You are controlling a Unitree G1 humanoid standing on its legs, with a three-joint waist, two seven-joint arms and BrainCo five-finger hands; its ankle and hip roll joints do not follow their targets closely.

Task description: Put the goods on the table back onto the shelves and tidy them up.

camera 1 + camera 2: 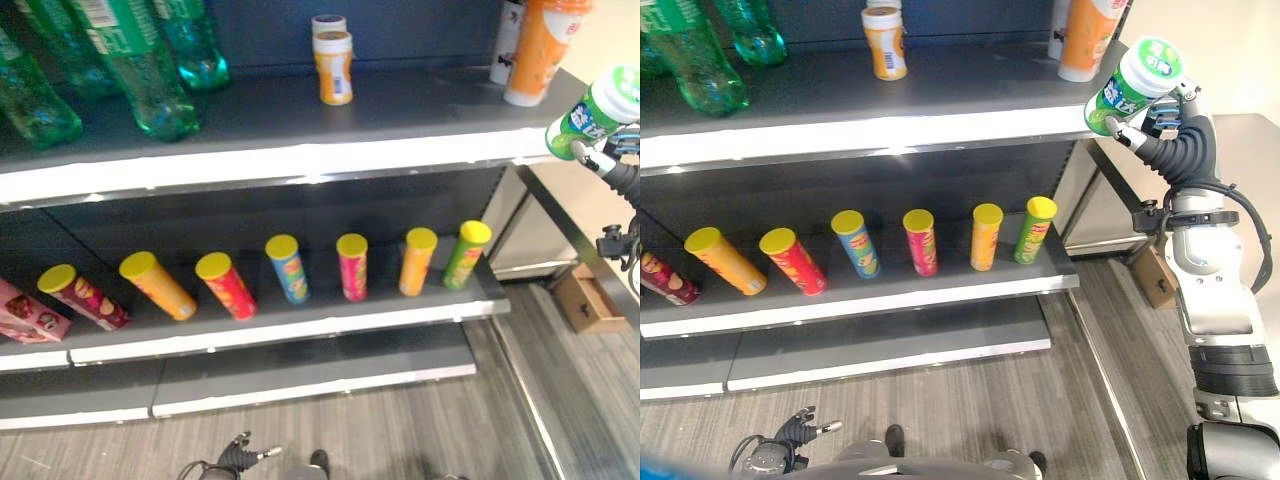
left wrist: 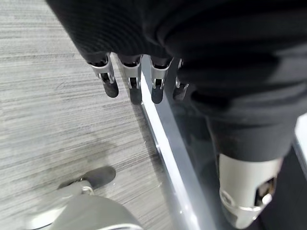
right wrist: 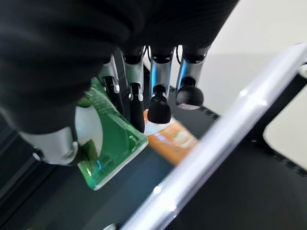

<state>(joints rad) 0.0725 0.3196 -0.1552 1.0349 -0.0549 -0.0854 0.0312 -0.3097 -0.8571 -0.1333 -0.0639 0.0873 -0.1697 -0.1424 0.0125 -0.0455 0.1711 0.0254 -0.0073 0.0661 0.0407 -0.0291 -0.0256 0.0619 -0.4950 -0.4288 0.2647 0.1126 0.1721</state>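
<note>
My right hand [image 1: 1168,138] is raised by the right end of the upper shelf [image 1: 890,125], shut on a green canister with a white lid [image 1: 1135,85]. The canister is tilted, lid up, just off the shelf's front right corner. In the right wrist view my fingers [image 3: 158,103] and thumb wrap the green canister [image 3: 108,139], with a tall orange and white bottle [image 3: 170,139] on the shelf past it. My left hand [image 1: 795,432] hangs low near the floor, its fingers [image 2: 132,84] relaxed and holding nothing.
On the upper shelf stand green bottles [image 1: 140,70] at left, a small orange jar [image 1: 333,68] in the middle and the tall orange bottle [image 1: 540,50] at right. Several yellow-lidded tubes [image 1: 350,265] lean along the lower shelf [image 1: 280,325]. A cardboard box [image 1: 590,300] sits on the floor at right.
</note>
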